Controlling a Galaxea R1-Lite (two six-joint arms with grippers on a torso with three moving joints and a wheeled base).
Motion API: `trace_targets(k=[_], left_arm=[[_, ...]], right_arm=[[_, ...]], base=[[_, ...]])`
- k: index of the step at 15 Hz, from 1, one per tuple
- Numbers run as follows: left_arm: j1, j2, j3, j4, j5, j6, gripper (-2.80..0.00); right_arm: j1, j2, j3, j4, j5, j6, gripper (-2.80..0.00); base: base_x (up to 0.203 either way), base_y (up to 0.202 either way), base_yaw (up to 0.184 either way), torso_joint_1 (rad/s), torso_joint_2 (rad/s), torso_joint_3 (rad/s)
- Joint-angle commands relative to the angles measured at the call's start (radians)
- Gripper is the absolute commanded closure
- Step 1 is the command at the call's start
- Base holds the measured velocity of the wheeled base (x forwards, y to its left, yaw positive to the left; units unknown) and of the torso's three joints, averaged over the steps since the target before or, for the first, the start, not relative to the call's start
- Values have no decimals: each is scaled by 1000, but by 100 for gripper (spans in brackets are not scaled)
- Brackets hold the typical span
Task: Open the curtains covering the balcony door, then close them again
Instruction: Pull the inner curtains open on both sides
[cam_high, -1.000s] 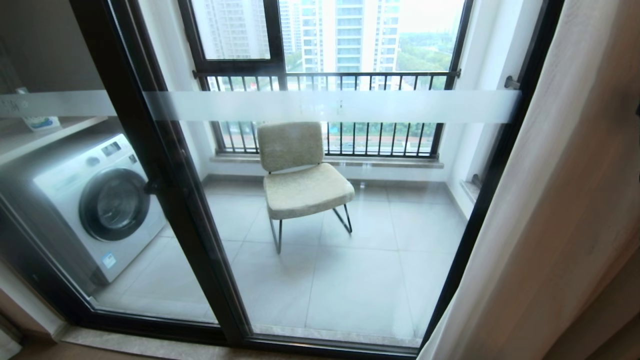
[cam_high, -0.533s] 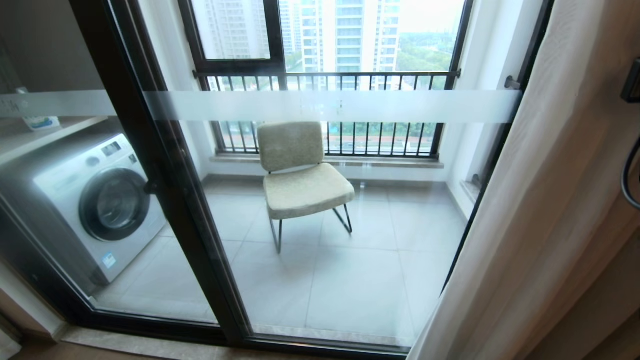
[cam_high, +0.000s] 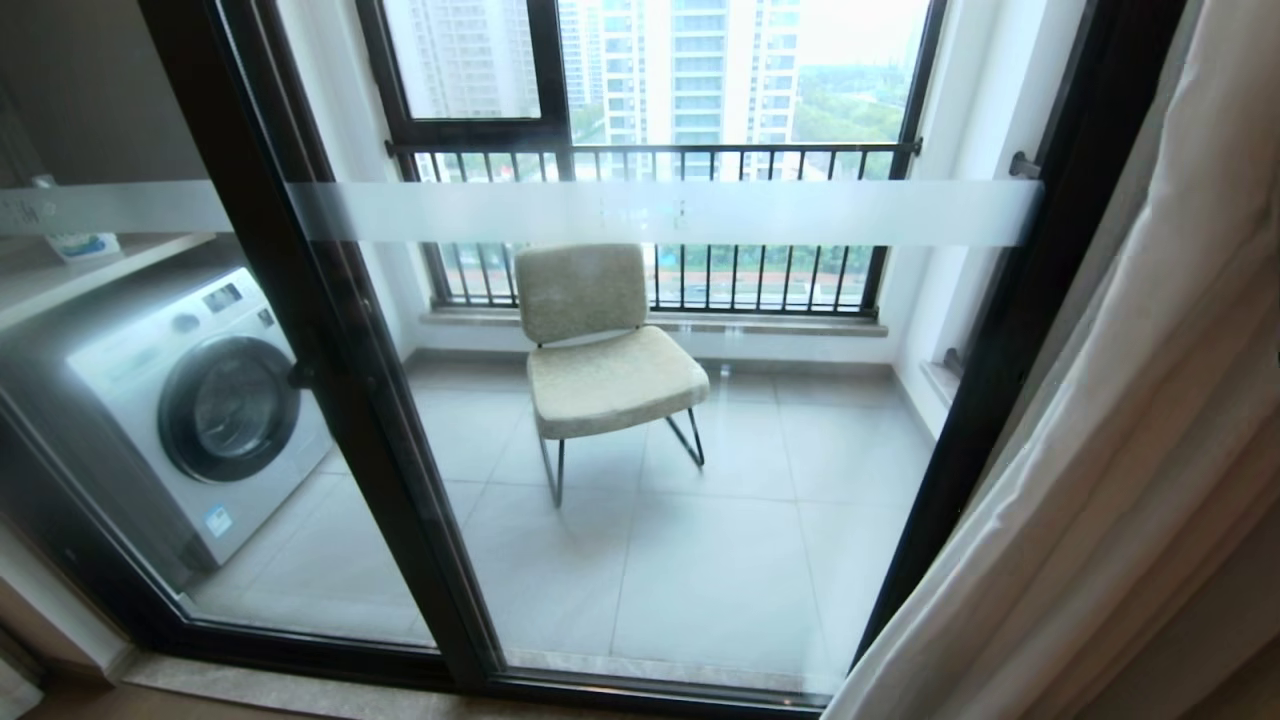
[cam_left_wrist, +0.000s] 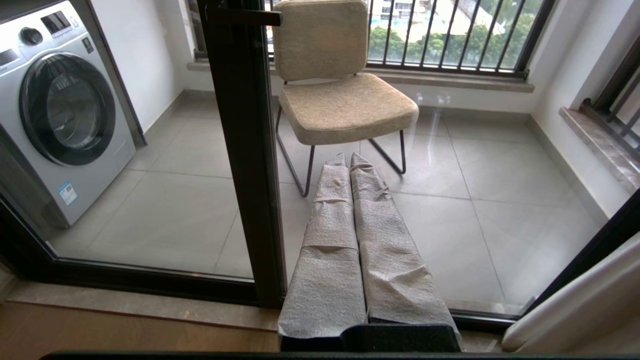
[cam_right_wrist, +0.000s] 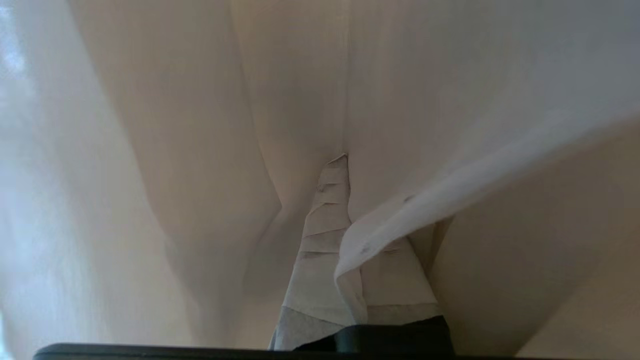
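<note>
right pincer (cam_right_wrist: 345, 165) pressed together, nosing into the curtains (cam_high: 1130, 450) at the frame's right: soft, light, slippery folds, best bunched at the edge.

You have the curtains (cam_high: 1130, 450) bunched at the right edge of the balcony door (cam_high: 700, 520), with a chair (cam_high: 600, 350) behind its glass and a washing machine (cam_high: 190, 410) to the chair's left.
</note>
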Motion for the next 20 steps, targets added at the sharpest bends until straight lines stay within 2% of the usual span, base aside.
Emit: trace_targets(k=[1, 13, 20], left_arm=[[0, 0, 0, 0, 0, -1, 0], [0, 0, 0, 0, 0, -1, 0], [0, 0, 0, 0, 0, -1, 0]], right_arm=[[-51, 2, -16, 7, -1, -1, 0], [-266, -31, -13, 74, 1, -4, 0], [-343, -18, -18, 67, 26, -4, 0]], base=[[0, 0, 0, 0, 0, 0], [0, 0, 0, 0, 0, 0], [0, 0, 0, 0, 0, 0]])
